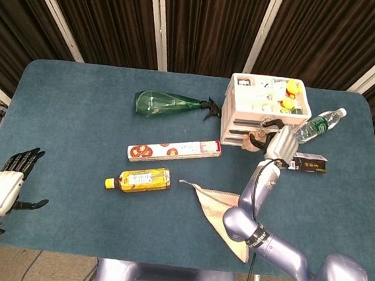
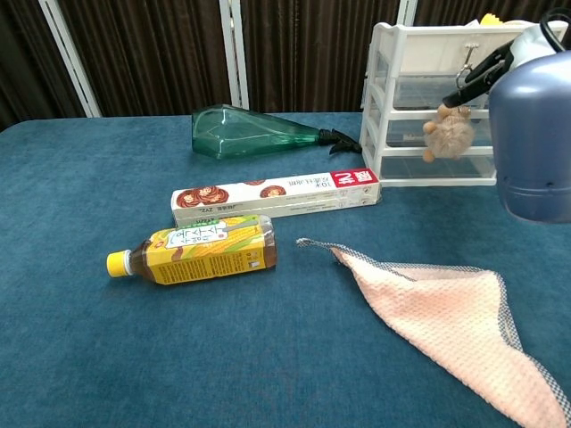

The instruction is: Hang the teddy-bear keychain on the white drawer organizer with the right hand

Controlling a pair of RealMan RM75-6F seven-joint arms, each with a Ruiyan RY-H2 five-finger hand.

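The white drawer organizer (image 1: 231,127) (image 2: 426,39) stands at the back right of the table. My right hand (image 1: 276,142) (image 2: 489,69) is against its front, level with the upper drawers. Its dark fingertips pinch the ring of the teddy-bear keychain. The small brown bear (image 1: 250,142) (image 2: 449,135) dangles below the fingers, in front of the middle drawer and tilted to the left. In the chest view my forearm hides the organizer's right side. My left hand (image 1: 3,188) hovers open at the table's near left edge, far from everything.
A green spray bottle (image 1: 168,103) (image 2: 250,131) lies left of the organizer. In front of it are a long wrap box (image 1: 173,150) (image 2: 272,196), a yellow tea bottle (image 1: 140,179) (image 2: 201,250) and a pink cloth (image 1: 217,206) (image 2: 446,312). A water bottle (image 1: 318,124) and small dark box (image 1: 309,164) lie right.
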